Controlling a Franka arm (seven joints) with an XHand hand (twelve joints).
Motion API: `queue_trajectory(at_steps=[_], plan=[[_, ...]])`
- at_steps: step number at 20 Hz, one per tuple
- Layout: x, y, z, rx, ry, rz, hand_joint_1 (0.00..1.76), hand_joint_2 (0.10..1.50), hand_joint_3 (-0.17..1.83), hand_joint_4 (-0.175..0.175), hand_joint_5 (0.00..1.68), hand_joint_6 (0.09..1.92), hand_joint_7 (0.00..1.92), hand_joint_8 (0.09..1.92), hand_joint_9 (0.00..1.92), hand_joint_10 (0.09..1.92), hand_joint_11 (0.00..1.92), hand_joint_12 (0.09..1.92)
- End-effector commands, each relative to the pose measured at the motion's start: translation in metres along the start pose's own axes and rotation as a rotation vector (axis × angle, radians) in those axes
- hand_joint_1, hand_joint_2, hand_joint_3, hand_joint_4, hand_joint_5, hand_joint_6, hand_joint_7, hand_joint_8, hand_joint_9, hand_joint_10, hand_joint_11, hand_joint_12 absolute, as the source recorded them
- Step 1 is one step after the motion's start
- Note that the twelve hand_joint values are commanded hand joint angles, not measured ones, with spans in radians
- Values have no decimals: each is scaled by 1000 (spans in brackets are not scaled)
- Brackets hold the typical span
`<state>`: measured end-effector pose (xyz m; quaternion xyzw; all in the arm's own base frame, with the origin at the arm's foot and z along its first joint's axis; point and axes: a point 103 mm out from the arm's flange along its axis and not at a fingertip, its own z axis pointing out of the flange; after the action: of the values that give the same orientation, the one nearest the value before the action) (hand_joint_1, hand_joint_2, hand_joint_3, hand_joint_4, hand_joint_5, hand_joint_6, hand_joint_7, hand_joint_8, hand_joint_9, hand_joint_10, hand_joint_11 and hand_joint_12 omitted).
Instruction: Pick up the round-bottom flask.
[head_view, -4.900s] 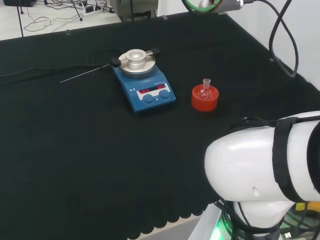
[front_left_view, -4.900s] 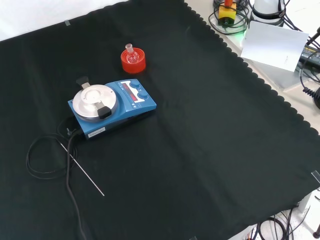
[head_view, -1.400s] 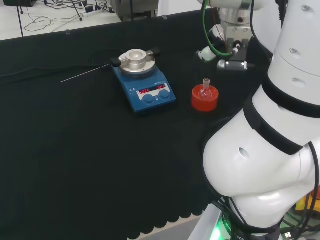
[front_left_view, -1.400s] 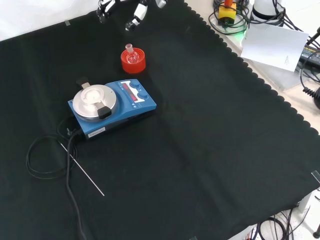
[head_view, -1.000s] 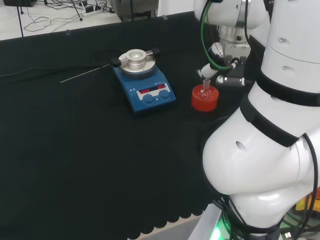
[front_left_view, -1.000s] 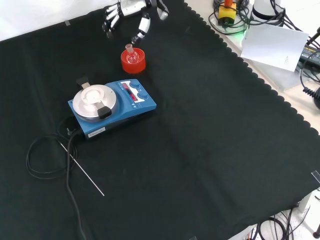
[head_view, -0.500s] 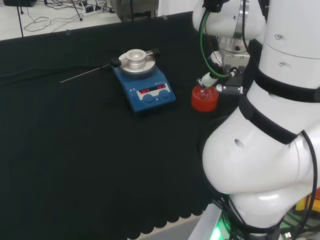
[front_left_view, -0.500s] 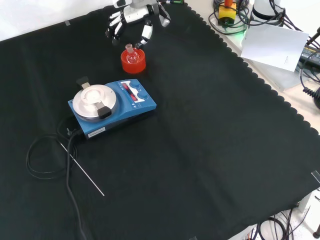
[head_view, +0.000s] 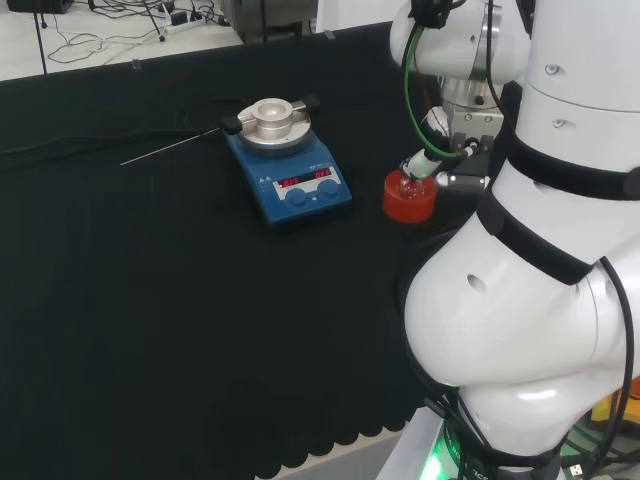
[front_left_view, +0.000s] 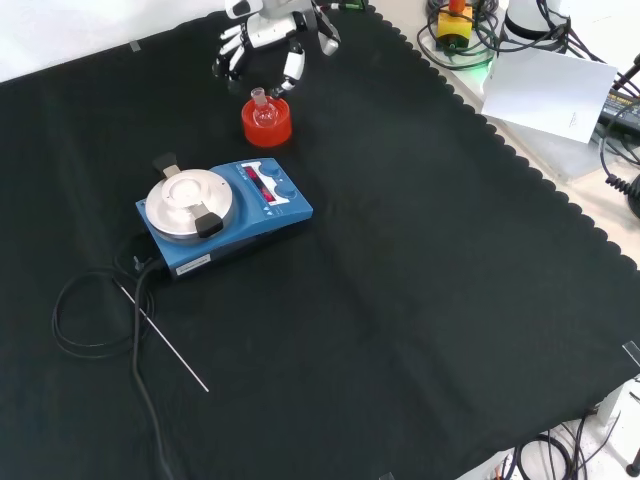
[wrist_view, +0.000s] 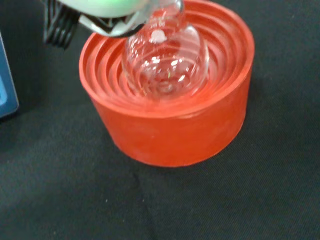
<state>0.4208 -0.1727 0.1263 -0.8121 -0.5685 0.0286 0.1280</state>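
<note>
A small clear round-bottom flask (front_left_view: 263, 110) stands upright with its neck up in a red ribbed stand (front_left_view: 268, 128) on the black cloth. In the wrist view its bulb (wrist_view: 165, 57) sits in the middle of the stand's rings (wrist_view: 175, 130). In the front view, the hand (front_left_view: 266, 32) hangs just beyond the flask, open, with its fingers (front_left_view: 291, 68) spread and pointing down at either side of the neck; nothing is held. In the head view, the hand (head_view: 428, 158) is right beside the flask (head_view: 408, 181), a fingertip close to the neck above the stand (head_view: 410, 200).
A blue hotplate stirrer (front_left_view: 225, 215) with a silver top plate stands near the stand, left of it in the head view (head_view: 290, 175). A thin metal rod (front_left_view: 165, 340) and a black cable (front_left_view: 90, 310) lie beyond it. The arm's white links (head_view: 530, 300) loom at the head view's right.
The arm swung in and the hand came down from above to the flask's neck; in the last half second it edged slightly closer. The flask and stand have not moved.
</note>
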Motion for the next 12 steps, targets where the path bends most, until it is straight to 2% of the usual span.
queue_trajectory(at_steps=[1, 7, 12], plan=[[8, 2, 8, 6, -6, 1, 922, 618, 695, -54, 623, 569, 188, 660, 376, 700, 23, 1444], [10, 3, 10, 3, -16, 6, 924, 620, 698, -63, 706, 628, 191, 663, 381, 702, 30, 1445], [8, 5, 9, -16, -26, 19, 930, 620, 701, -67, 711, 669, 193, 666, 387, 701, 36, 1442]])
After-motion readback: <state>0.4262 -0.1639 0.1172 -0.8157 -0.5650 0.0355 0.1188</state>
